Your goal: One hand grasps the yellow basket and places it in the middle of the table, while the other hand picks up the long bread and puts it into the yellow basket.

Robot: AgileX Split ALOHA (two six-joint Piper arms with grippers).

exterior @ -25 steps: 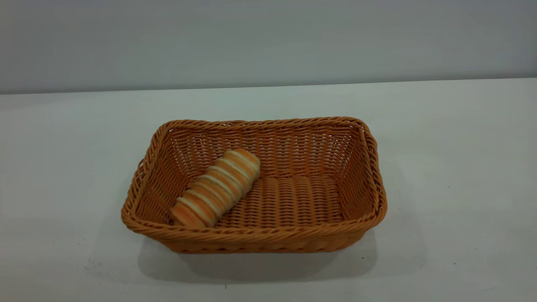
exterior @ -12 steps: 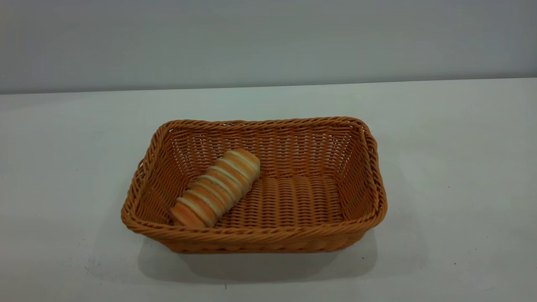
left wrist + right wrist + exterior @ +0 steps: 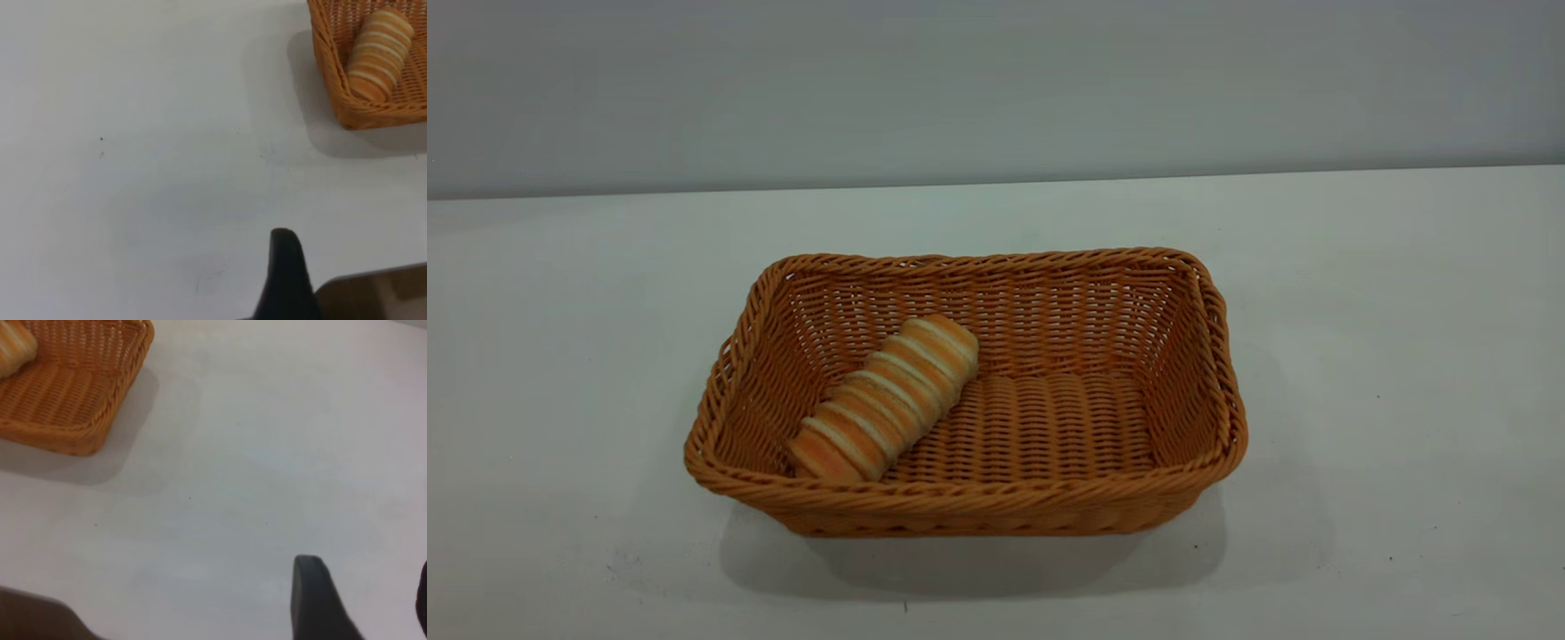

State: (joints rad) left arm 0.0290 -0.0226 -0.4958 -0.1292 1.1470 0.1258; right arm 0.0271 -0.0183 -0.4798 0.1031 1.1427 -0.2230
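The yellow basket (image 3: 969, 502) stands on the white table (image 3: 1387, 356), near its middle. The long bread (image 3: 885, 400) lies slanted inside it, in the left half, one end leaning against the back wall. Basket (image 3: 347, 100) and bread (image 3: 379, 53) also show in the left wrist view, and the basket (image 3: 73, 420) in the right wrist view. Neither gripper shows in the exterior view. My left gripper (image 3: 287, 280) hangs over bare table, well away from the basket. My right gripper (image 3: 369, 593) is open and empty over bare table on the basket's other side.
A plain grey wall (image 3: 996, 89) runs behind the table. A few tiny dark specks (image 3: 904, 608) mark the tabletop. A brown strip (image 3: 380, 293) shows past the table edge in the left wrist view.
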